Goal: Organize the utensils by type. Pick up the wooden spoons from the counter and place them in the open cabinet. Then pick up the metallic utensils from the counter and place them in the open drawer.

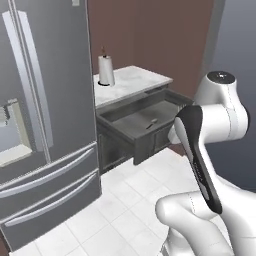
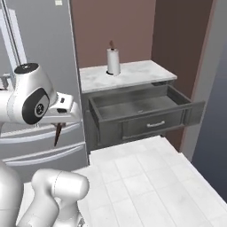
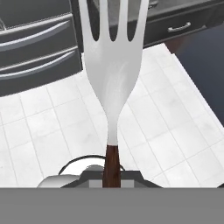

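Jaws pinch one silver fork (image 3: 112,78) by its dark handle; one open drawer (image 2: 142,111) holds one utensil (image 1: 150,124).

Paper towel roll (image 1: 105,70) stands on marble counter (image 1: 135,81).

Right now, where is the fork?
The fork is clamped in the hand by its dark handle, tines pointing away over the white floor tiles, short of the open drawer beside the fridge.
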Motion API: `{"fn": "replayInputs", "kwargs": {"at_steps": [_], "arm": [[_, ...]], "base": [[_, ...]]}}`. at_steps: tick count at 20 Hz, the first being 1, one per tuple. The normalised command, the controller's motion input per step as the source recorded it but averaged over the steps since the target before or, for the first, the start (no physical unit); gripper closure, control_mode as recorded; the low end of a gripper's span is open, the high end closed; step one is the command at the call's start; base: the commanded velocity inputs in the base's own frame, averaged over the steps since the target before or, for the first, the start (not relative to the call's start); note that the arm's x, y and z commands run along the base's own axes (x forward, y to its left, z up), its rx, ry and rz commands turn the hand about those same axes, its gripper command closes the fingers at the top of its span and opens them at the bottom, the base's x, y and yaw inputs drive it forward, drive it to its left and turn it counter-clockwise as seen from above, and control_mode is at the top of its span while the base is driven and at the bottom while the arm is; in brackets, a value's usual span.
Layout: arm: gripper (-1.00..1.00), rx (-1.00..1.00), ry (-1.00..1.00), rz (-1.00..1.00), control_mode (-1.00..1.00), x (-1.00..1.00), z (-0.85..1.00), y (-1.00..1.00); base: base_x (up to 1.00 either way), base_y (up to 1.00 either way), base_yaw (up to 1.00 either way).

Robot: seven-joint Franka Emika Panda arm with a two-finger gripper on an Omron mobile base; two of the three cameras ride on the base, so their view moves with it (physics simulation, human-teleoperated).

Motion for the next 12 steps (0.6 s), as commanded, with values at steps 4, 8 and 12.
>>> {"fn": "replayInputs", "kwargs": {"at_steps": [4, 8, 12], "arm": [[1.0, 0.0, 0.0, 0.0, 1.0, 0.0, 0.0, 0.0], [1.0, 0.0, 0.0, 0.0, 1.0, 0.0, 0.0, 0.0], [1.0, 0.0, 0.0, 0.0, 1.0, 0.0, 0.0, 0.0]], "base": [[0.31, 0.34, -0.23], [0.28, 0.42, -0.23], [0.29, 0.39, -0.21]]}}
